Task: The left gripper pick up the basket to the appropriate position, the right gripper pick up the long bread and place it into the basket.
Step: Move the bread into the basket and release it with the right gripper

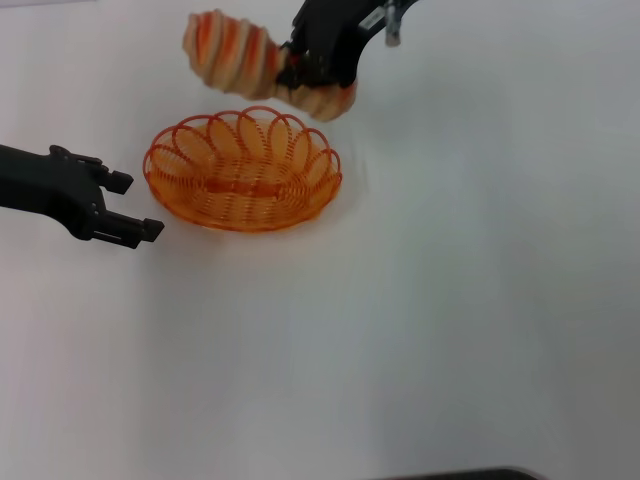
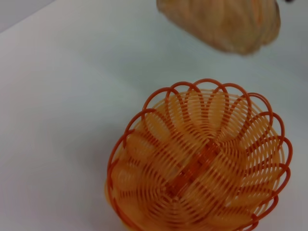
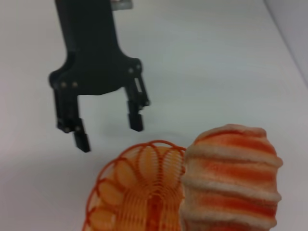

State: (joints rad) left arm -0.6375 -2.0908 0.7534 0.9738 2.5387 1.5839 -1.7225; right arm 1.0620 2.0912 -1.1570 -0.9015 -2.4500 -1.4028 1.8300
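right gripper point(image 1: 300, 68): jaws pinching long bread point(image 1: 262, 62), held above basket's far rim
left gripper point(image 1: 128, 206): jaws spread, just beside basket point(image 1: 243, 168)
basket: on white tabletop point(image 1: 450, 300)

Both arms are mostly matte black, pretty boxy looking. The left gripper point(image 1: 140, 207) is a flat black claw with two stubby stepped fingers, and its arm has no markings. Seen from the right wrist camera, the same left gripper point(image 3: 109, 132) has a wide rounded palm plate dotted with small screws, plus little linkage bars on each finger. The right gripper point(image 1: 300, 68) is chunkier, with a small white label and a silver knob on its arm.
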